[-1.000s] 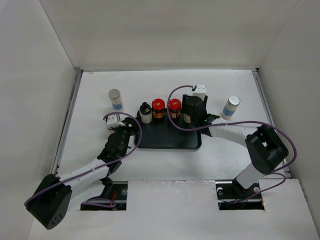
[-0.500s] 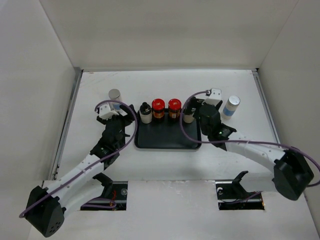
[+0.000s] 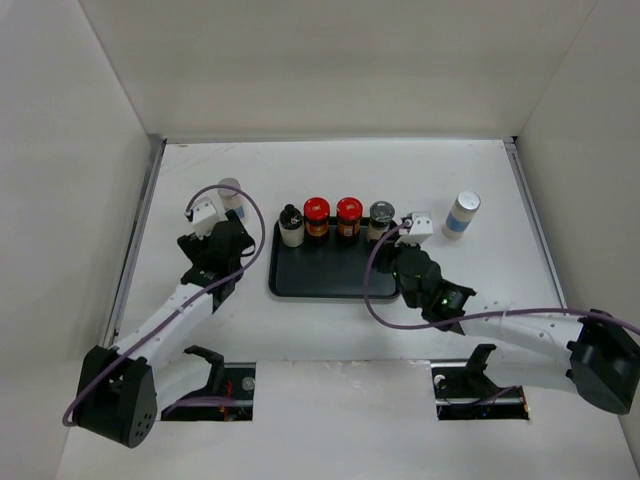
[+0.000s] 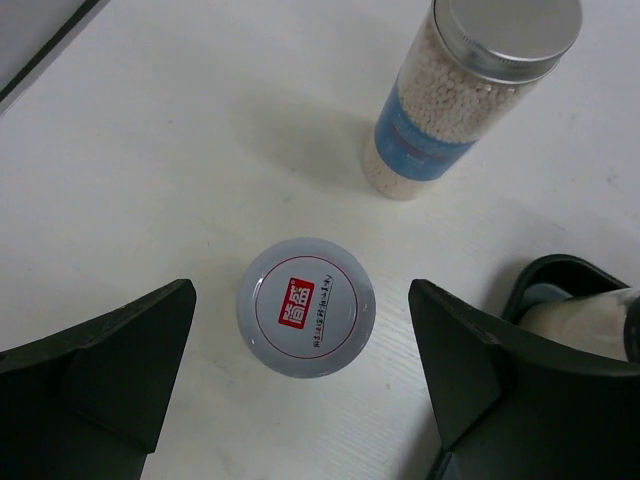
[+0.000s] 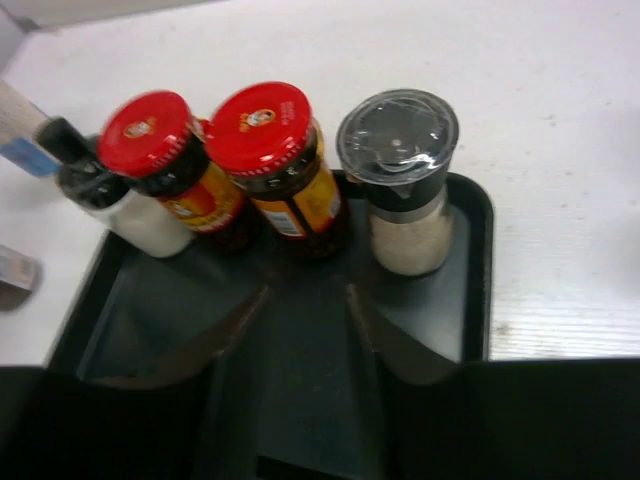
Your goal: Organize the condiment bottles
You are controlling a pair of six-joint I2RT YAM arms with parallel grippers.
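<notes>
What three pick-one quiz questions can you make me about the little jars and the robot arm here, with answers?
1. How many red-lidded glass jars stand on the flat black plastic tray?
A) one B) two C) four

2. Where is the round white-lidded jar with the red label?
A) on the tray B) on top of another jar C) on the white table, between the left gripper's fingers

3. How is the left gripper?
A) open B) shut on a jar C) shut on nothing

Answers:
1 B: two red lids sit side by side on the tray.
2 C: the jar stands upright on the table with a finger on each side.
3 A: its fingers stand wide apart, touching nothing.
</notes>
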